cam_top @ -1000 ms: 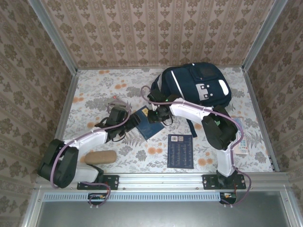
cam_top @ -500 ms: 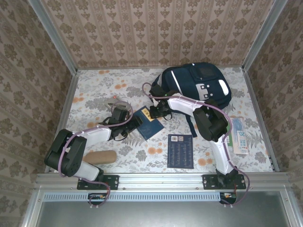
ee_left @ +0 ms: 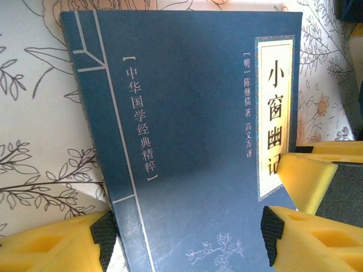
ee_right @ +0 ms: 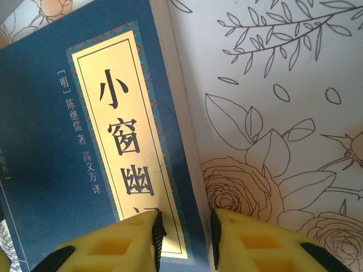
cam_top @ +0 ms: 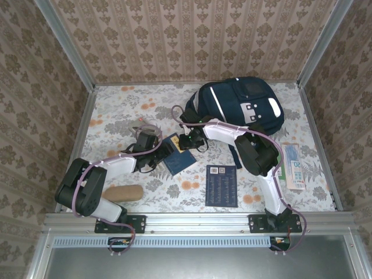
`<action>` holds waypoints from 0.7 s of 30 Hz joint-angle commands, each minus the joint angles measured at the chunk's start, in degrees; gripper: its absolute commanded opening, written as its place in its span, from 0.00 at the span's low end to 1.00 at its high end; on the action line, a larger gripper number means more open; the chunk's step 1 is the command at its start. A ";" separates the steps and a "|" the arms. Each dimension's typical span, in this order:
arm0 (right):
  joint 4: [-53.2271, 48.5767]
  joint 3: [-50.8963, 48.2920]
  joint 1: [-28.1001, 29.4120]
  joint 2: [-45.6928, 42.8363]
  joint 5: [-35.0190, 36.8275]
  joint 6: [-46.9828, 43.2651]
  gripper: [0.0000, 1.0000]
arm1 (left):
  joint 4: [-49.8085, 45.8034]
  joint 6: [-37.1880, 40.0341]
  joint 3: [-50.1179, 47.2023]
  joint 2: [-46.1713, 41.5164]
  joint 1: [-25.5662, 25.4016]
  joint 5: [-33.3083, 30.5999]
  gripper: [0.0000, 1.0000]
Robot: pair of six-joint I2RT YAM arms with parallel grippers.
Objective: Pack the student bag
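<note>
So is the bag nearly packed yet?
Not yet. Nothing looks packed: the student bag sits at the back. Both grippers, left gripper and right gripper, are working on the small blue book. The bigger dark booklet, brown roll and packet wait on the table.

We see a dark blue book on the floral tablecloth, our left gripper's yellow fingers straddling its near edge.

Left pincer jaws spread, right pincer nearly closed, arms converging
</note>
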 commanded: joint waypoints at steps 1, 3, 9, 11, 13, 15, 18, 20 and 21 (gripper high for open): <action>0.45 -1.24 1.29 -0.59 -3.92 2.05 0.32 | 15.08 -2.54 -2.73 3.43 -0.45 5.96 0.71; 0.36 -1.24 1.29 -0.56 -3.77 2.14 0.32 | 22.11 -4.03 -4.25 2.89 -0.31 8.34 0.69; 0.10 -0.75 1.20 -0.55 -3.57 2.30 0.32 | 35.49 -5.83 -6.59 1.81 -0.32 11.62 0.67; 0.01 -0.67 1.20 -0.59 -3.57 2.31 0.32 | 40.44 -6.95 -7.63 2.47 -0.36 12.07 0.65; -0.08 -0.67 1.12 -0.72 -3.40 2.34 0.32 | 45.07 -8.58 -8.44 3.56 -0.15 12.59 0.62; -0.25 -0.71 1.03 -0.77 -3.24 2.30 0.32 | 47.70 -9.95 -8.57 5.25 -0.14 13.37 0.62; -0.33 -0.96 0.94 -1.11 -3.13 2.23 0.32 | 50.34 -10.83 -8.49 7.55 -0.14 14.51 0.56; -0.25 -1.10 0.80 -1.39 -2.96 2.30 0.32 | 50.14 -11.03 -8.37 8.35 -0.14 14.74 0.55; -0.33 -1.20 0.76 -1.49 -2.89 2.23 0.32 | 49.90 -10.96 -8.30 8.53 -0.15 14.75 0.54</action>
